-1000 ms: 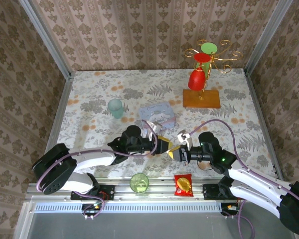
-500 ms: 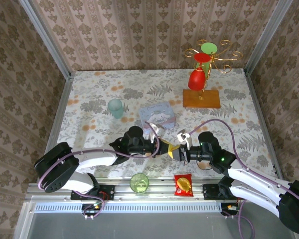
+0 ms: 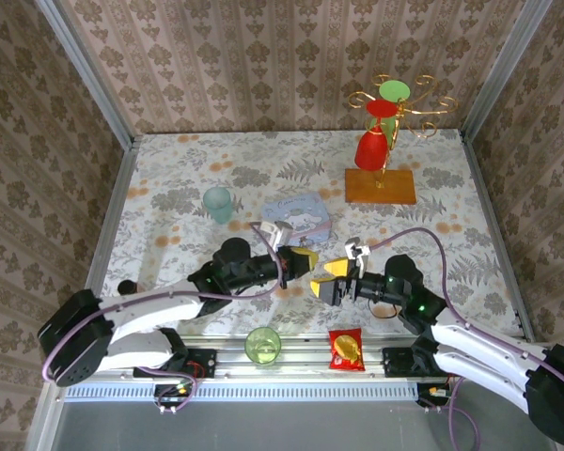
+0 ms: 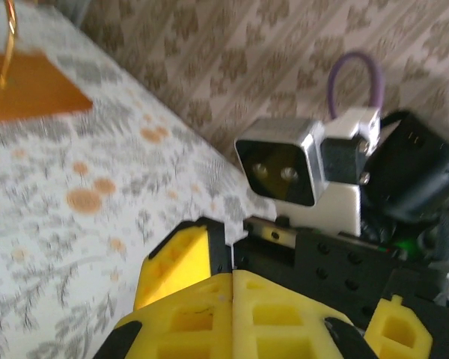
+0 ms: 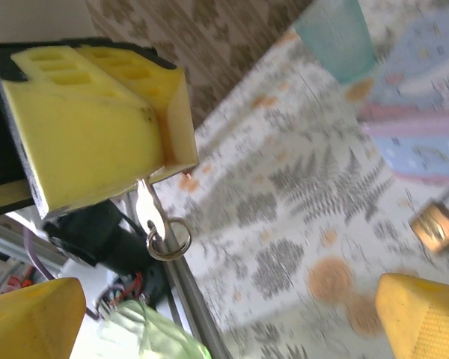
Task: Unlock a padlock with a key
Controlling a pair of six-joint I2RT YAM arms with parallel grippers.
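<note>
My left gripper (image 5: 163, 149) clamps the key (image 5: 151, 213), ring end protruding; my right gripper (image 5: 228, 318) gapes wide, the padlock (image 5: 436, 226) on the cloth (image 5: 284, 187) well below it, by the blue box

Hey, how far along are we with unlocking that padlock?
Done: the key is off the cloth. In hand: the left pincer is shut on it, ring dangling. Left: the padlock lies on the cloth ungripped, the right pincer open; key not yet inserted or turned.
</note>
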